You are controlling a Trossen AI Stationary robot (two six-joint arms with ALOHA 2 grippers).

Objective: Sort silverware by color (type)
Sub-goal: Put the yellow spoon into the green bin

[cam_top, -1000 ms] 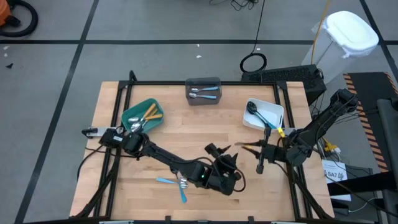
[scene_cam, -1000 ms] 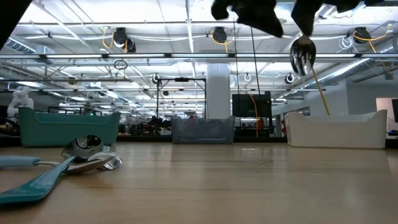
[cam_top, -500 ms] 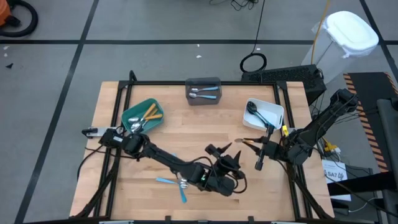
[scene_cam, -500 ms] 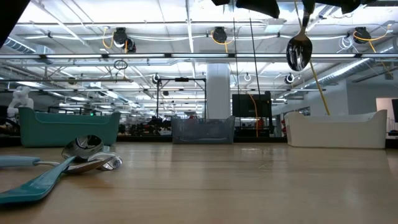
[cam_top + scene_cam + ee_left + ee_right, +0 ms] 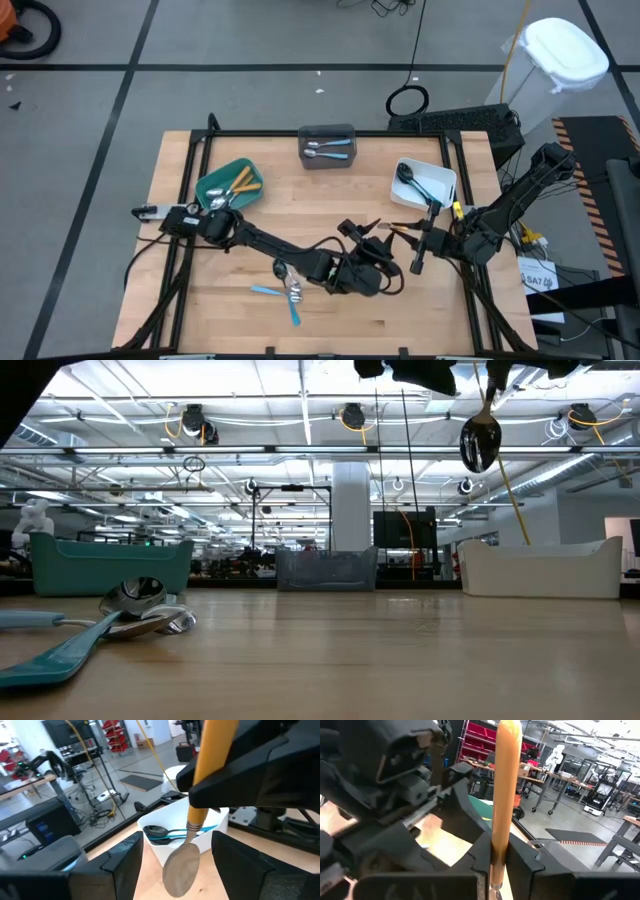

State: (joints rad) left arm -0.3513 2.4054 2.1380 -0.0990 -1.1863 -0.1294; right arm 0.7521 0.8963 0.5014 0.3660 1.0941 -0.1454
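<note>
Wooden table [image 5: 330, 195] bearing teal bin [image 5: 229, 187], grey bin [image 5: 327, 146], white bin [image 5: 423, 185], and loose blue-handled cutlery [image 5: 285, 293] beside the left gripper [image 5: 368, 235].

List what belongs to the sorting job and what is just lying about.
Job: orange-handled spoon clamped in the right gripper; open left gripper beside it; loose cutlery on the table; cutlery in the teal bin, grey bin and white bin.

Lying about: cable coil and white bag on the floor.
</note>
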